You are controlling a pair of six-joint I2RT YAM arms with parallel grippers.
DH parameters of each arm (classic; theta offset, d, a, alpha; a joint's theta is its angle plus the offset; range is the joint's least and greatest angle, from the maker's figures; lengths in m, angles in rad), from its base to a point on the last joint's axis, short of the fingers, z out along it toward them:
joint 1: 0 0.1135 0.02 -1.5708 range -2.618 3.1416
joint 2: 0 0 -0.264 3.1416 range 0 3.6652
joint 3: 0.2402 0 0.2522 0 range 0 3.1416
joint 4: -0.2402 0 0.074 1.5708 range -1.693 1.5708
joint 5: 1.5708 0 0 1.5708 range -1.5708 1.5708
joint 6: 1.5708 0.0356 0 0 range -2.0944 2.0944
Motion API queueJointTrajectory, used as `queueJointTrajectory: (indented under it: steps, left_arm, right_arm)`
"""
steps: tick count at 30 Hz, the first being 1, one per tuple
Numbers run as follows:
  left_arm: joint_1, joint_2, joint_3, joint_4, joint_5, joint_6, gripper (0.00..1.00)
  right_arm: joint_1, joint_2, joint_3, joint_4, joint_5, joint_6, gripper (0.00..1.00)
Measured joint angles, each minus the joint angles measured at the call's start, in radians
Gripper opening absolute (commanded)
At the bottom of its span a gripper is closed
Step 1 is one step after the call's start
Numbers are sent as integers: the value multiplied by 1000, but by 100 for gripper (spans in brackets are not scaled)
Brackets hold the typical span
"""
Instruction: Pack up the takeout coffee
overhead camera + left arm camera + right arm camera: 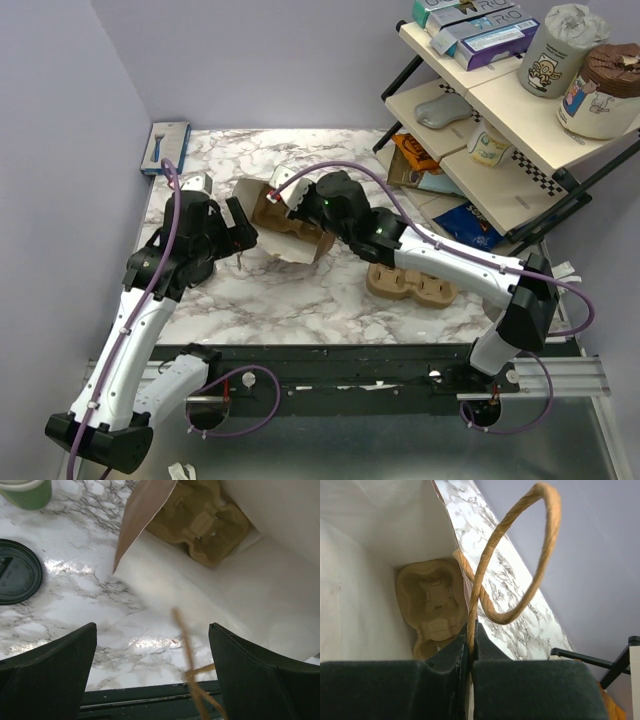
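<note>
A brown paper bag stands upright on the marble table, mouth open, with a pulp cup tray inside. My right gripper is shut on the bag's twine handle at the bag's mouth. My left gripper is open and empty, just left of the bag, with the other twine handle hanging loose between its fingers. A green cup with a cream rim and no lid shows at the view's edge. A black lid lies flat beside it. A lidded coffee is not in view.
A second pulp tray lies on the table under my right arm. A shelf rack with boxes and tubs stands at the right. A blue box sits at the far left corner. Walls close the left and back.
</note>
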State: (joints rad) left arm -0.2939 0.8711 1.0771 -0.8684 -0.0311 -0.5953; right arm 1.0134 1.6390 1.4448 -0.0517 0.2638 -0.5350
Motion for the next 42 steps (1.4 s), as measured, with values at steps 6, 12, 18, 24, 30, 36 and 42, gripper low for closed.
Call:
queueJointTrajectory:
  steps: [6, 12, 18, 24, 30, 36, 42]
  left_arm:
    - [0, 42, 47, 3, -41, 52, 99]
    - [0, 42, 43, 6, 13, 111, 89]
    - [0, 49, 29, 6, 16, 121, 53]
    - [0, 77, 31, 5, 14, 130, 0]
    - [0, 174, 115, -24, 18, 107, 0]
    - [11, 322, 335, -181, 25, 55, 0]
    - [12, 369, 423, -233, 27, 48, 0]
  right_arm:
    - [0, -28, -43, -38, -100, -48, 10]
    - [-16, -54, -51, -55, -174, -91, 10]
    - [-46, -55, -50, -56, -267, -87, 12]
    - [-78, -55, -8, -99, -341, -55, 36]
    - [-92, -53, 116, -134, -320, 57, 93]
    - [-93, -47, 259, -145, -240, 253, 100]
    - [-93, -48, 352, -258, -119, 477, 100]
